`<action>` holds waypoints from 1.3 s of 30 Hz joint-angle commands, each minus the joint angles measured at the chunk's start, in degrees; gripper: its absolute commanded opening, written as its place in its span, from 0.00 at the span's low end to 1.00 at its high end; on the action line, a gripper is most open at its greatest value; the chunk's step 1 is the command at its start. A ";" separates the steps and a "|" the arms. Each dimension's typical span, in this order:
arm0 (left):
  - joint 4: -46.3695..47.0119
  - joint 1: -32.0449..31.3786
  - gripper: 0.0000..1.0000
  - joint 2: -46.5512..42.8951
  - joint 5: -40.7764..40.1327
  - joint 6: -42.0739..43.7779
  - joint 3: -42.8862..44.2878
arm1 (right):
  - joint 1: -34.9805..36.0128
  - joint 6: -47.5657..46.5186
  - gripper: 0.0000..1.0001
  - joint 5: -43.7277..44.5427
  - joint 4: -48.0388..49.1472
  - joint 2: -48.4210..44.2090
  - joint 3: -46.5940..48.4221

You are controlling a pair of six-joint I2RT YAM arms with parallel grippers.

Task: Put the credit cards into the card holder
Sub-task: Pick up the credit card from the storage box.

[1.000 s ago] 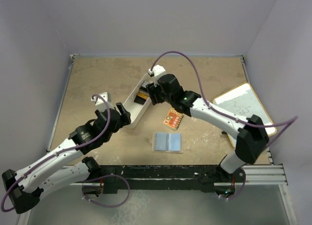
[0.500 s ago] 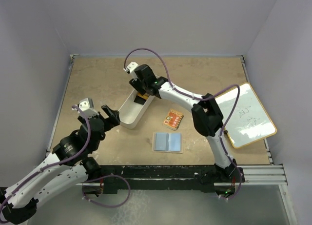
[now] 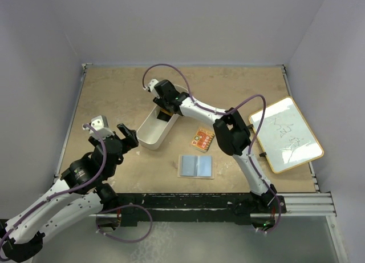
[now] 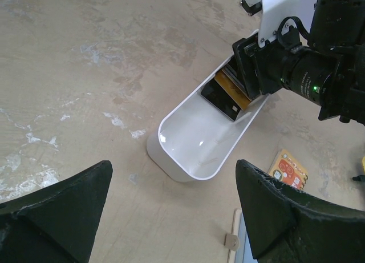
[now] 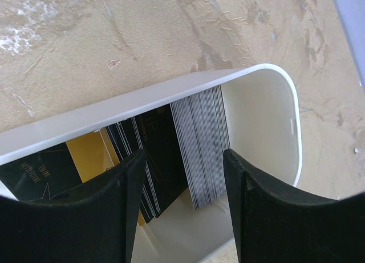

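Left arm comes in low from the near-left corner, elbow bent, wrist tipped fwd. Left gripper (image 3: 128, 135) hangs over the table (image 3: 114, 97) w/ fingers (image 4: 63, 211) spread wide, holding nothing. White bin (image 4: 165, 154) lies just ahead of it, near end toward the fingertips. The credit cards (image 4: 225, 94) sit at the bin's far end, well beyond this gripper.

Right arm rises from its base, folds at the elbow, then stretches far left, wrist pitched down into that far end. Right gripper (image 5: 183, 160) is spread, fingers (image 5: 256, 217) either side of the cards: grey stack on edge btwn them, black ones + a gold one beside one finger. Contact: can't tell. Gold print on a black card, too faint to read.

Card holder (image 3: 196, 166) lies open flat, well to the near-right of the right gripper, apart from the bin. Orange-red packet (image 3: 202, 139) lies just beyond it, print unreadable. Whiteboard (image 3: 285, 134) far right, scribbles illegible.
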 commanded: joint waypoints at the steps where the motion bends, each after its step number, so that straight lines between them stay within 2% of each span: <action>1: 0.38 -0.09 0.86 -0.53 -1.65 0.15 1.59 | -0.59 -3.51 0.58 4.70 3.20 0.42 0.82; 10: 0.51 -0.09 0.85 -0.31 -1.30 0.00 1.39 | -0.65 -7.46 0.49 9.42 8.50 0.99 0.27; 19: 0.73 -0.09 0.85 -0.68 -1.26 -0.08 1.12 | -0.65 -8.73 0.30 8.72 10.28 1.22 0.42; 27: 1.11 -0.17 0.83 -0.47 -0.94 -0.59 0.63 | -0.79 -7.47 0.38 6.72 8.75 3.25 1.72; 35: 2.26 -0.13 0.78 3.07 1.44 -4.50 -1.34 | -3.45 -0.26 0.45 1.69 3.27 4.23 4.76; 39: 5.94 -0.11 0.69 5.38 3.71 -7.22 -3.05 | -3.99 1.92 0.45 -0.17 2.67 2.61 3.91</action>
